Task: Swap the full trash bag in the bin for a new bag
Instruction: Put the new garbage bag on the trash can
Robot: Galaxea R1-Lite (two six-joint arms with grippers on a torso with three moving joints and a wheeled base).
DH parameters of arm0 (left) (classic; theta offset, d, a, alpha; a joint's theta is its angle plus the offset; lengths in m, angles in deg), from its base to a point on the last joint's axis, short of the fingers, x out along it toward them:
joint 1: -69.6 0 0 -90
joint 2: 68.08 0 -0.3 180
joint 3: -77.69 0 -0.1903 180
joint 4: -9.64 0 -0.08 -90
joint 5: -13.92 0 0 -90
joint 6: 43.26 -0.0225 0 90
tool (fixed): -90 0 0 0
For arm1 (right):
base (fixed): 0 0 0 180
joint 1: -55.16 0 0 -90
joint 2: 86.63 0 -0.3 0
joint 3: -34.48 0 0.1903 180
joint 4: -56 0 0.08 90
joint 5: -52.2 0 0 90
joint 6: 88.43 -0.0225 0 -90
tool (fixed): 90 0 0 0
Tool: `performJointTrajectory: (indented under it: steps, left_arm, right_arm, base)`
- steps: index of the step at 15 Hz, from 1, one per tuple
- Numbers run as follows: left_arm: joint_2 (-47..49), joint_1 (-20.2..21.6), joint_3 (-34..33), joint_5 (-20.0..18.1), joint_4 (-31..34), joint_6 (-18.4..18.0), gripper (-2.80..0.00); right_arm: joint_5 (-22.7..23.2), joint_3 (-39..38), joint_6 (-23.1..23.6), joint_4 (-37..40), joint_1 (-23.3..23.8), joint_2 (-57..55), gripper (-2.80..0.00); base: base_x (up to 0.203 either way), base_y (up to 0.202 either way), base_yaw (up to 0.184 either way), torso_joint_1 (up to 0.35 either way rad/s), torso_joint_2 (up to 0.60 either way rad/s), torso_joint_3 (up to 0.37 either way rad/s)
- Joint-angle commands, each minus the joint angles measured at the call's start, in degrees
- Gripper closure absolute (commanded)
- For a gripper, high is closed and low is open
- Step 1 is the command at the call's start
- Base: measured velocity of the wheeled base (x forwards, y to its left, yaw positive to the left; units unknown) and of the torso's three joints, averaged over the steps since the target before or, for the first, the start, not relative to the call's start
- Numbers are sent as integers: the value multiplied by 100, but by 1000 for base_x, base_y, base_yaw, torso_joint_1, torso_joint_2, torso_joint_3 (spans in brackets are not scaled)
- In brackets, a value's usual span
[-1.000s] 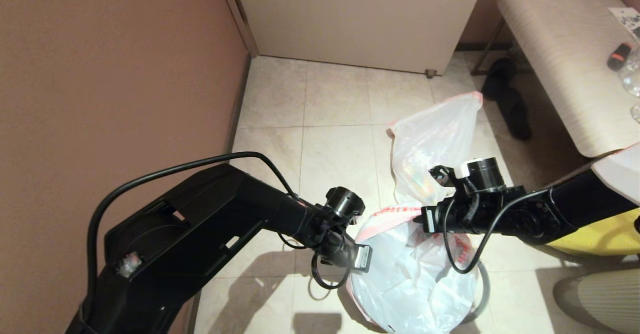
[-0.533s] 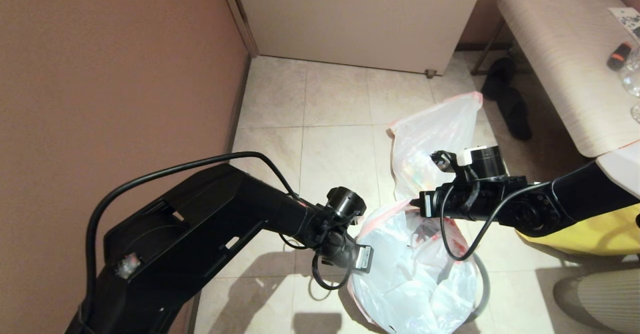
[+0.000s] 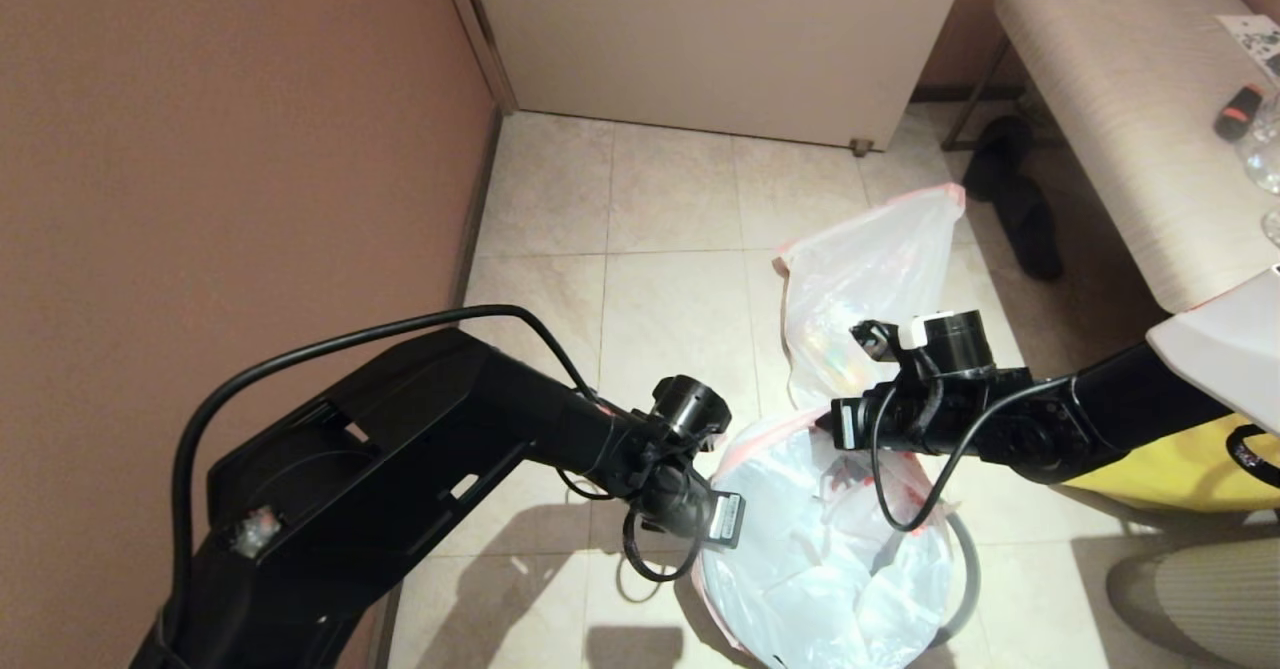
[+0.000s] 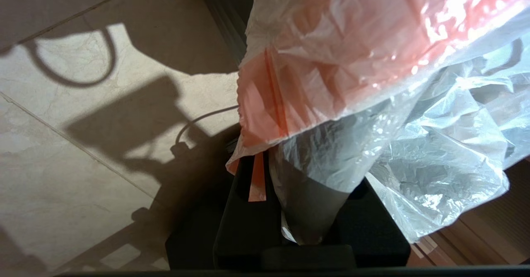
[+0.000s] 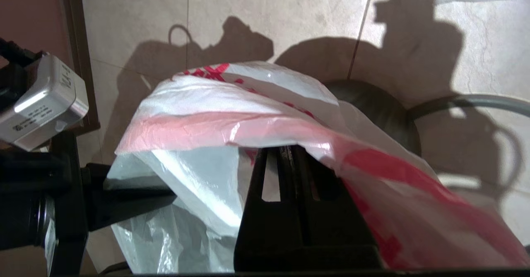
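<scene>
- Lining step: the new bag [image 3: 820, 559], lower centre of the head view, sits spread over the bin [image 3: 965, 569].
- The left end effector [image 4: 290, 210] pinches its pink edge; the right end effector [image 5: 290, 161] is clamped on the opposite red rim.
- The full trash bag [image 3: 870, 279] stands on the floor behind.
- Next, I judge: stretch the rim over the bin's edge.

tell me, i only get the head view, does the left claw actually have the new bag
Observer: Yes. The left wrist view shows the left claw shut on a gathered fold of the new bag.
Operator: and the right one
Observer: The right claw is shut on the bag's red edge.
Operator: hoop on the bin yet
Observer: No. In the right wrist view the hoop sits off to the side of the bin.
</scene>
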State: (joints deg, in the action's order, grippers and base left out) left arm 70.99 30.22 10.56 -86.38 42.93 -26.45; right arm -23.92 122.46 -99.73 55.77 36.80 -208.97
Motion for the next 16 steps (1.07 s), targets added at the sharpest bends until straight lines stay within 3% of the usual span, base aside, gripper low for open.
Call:
performJointTrajectory:
  steps: [1,6,10,12,16]
  left_arm:
    - [-39,1,-31,-7,-17,15,0]
    - [-178,-16,-429,-59,-599,-10,0]
    - [-278,21,-815,-42,-1520,49,0]
    - [-291,46,-957,35,-2054,258,0]
    - [-291,110,-962,121,-2178,354,0]
  right_arm:
    - [10,74,-14,-175,-16,-200,0]
    - [61,457,-346,-344,309,-317,0]
    - [256,548,-354,31,676,-494,0]
    - [323,543,-363,120,817,-611,0]
    - [326,421,-390,128,861,-654,0]
  base:
    - [0,0,0,0,0,0]
    - [0,0,0,0,0,0]
    - [0,0,0,0,0,0]
    - [0,0,0,0,0,0]
    - [0,0,0,0,0,0]
